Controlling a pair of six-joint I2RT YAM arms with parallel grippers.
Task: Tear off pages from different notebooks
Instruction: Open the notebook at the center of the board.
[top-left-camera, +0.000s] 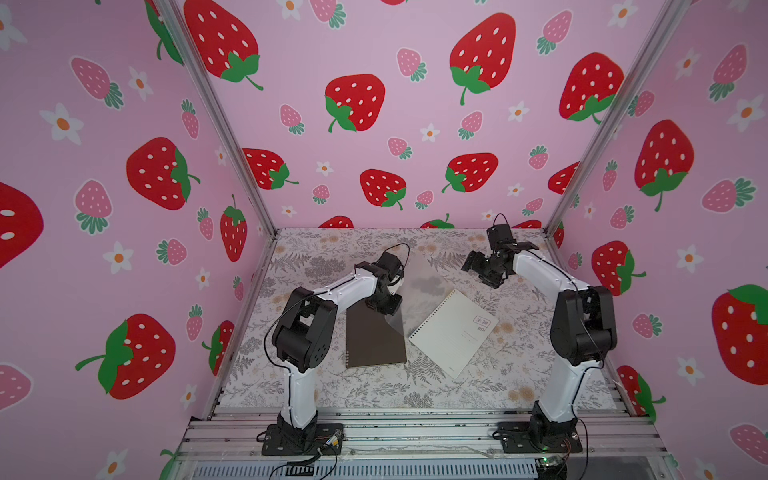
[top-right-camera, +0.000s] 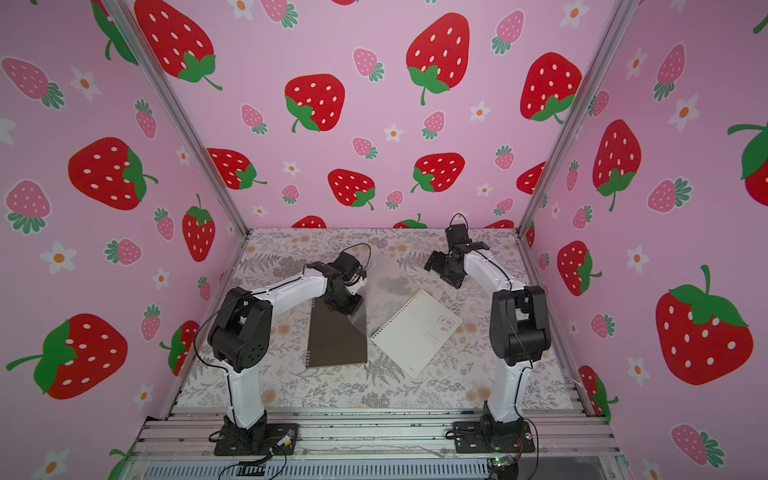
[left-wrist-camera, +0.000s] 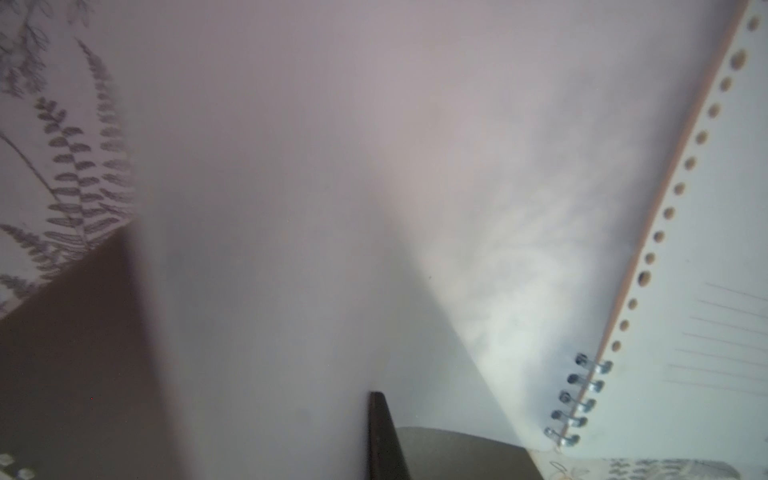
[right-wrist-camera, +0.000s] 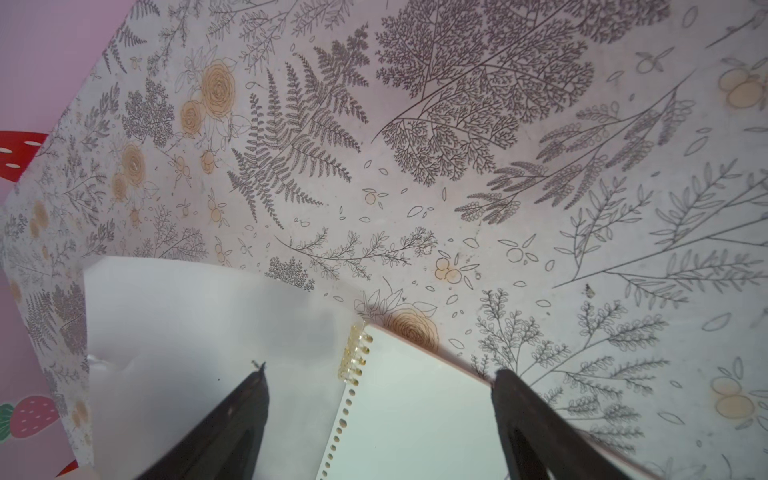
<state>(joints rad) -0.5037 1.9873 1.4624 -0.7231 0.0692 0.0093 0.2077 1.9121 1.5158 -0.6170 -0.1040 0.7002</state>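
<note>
Cream-white spiral notebook (top-left-camera: 453, 332) lies diagonally; dark brown-grey notebook (top-left-camera: 374, 345) runs near-to-far. Left jaws pinch a raised thin whitish sheet (right-wrist-camera: 187, 324); right jaws gape, empty.

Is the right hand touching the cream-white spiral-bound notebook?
Apart. In a top view the open right hand hangs beyond the cream-white spiral-bound notebook with a clear gap between.
</note>
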